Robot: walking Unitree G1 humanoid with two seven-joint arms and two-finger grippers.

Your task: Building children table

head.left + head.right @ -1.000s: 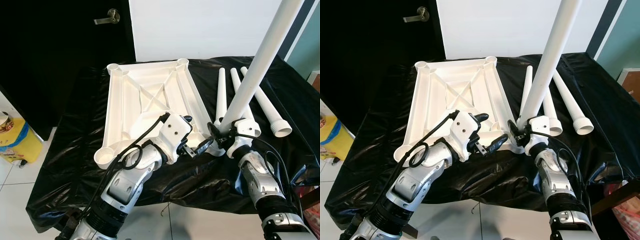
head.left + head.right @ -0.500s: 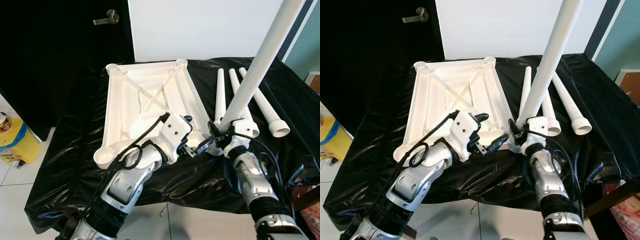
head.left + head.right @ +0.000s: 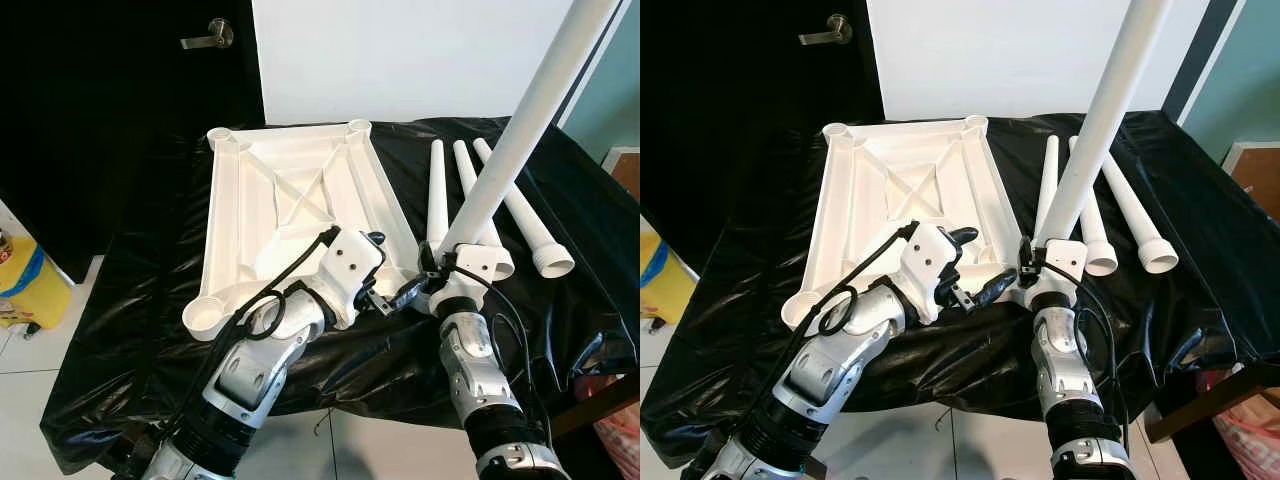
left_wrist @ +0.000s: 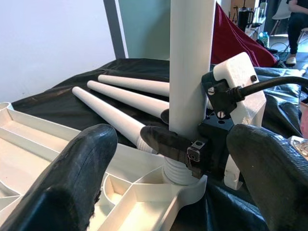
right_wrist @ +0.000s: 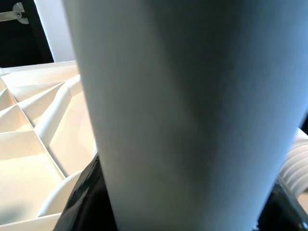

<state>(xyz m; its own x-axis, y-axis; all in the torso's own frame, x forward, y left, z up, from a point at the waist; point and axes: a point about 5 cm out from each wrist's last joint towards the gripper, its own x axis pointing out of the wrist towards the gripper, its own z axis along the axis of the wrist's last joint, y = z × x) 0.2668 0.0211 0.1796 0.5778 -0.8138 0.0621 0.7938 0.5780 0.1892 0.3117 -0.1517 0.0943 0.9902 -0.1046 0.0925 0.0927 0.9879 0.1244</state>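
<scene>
The white tabletop (image 3: 290,215) lies upside down, ribs showing, on the black-draped counter (image 3: 130,300); at its near right corner the right tool (image 4: 185,144) is pinched around a long white leg (image 3: 520,130), low on the shaft, just above the ribbed end, which sits at the corner socket (image 4: 180,180); the leg rises steeply from that corner, tilted to the right; the left tool (image 3: 385,272) hovers at the same corner with its black fingers (image 4: 72,183) spread wide, one on either side of the leg, not touching it; three more legs (image 3: 470,200) lie side by side on the counter, right of the tabletop.
</scene>
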